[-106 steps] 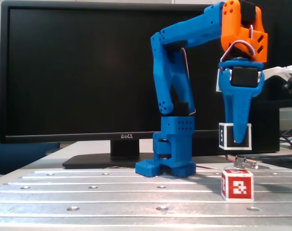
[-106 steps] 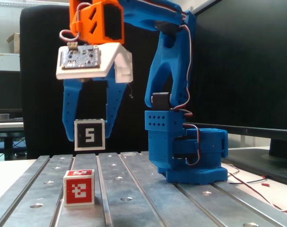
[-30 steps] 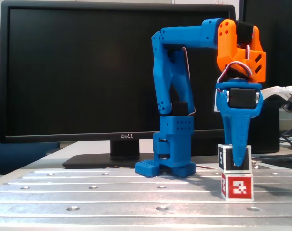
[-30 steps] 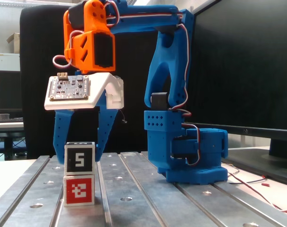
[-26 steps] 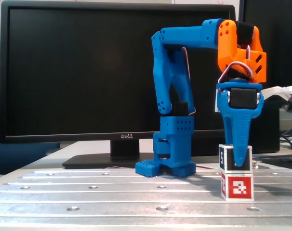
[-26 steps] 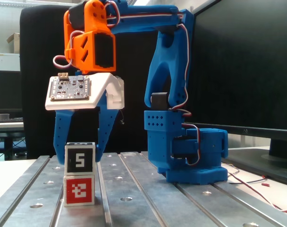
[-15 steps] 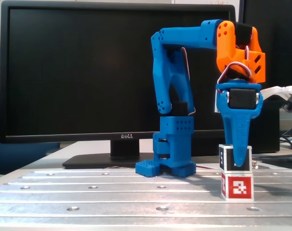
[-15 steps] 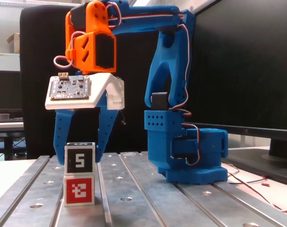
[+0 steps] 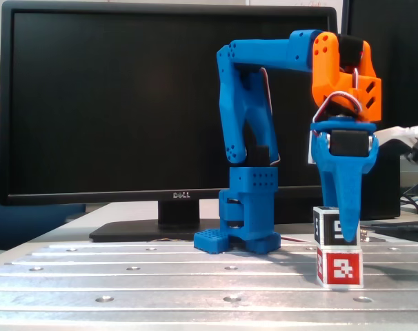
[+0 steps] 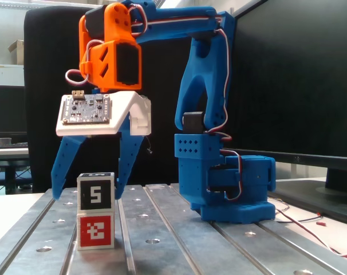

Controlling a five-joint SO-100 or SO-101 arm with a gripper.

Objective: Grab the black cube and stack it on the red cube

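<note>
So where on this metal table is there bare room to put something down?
The slotted table is bare left of the arm's base in a fixed view, up to the monitor stand. It is crowded where the open gripper straddles the black cube stacked on the red cube; cables trail behind the base.

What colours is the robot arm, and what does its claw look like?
The arm is bright blue with an orange wrist block. Thin red-and-white wires loop along it. The gripper has two long, pointed blue fingers, with a white mount carrying a small circuit board above them.
</note>
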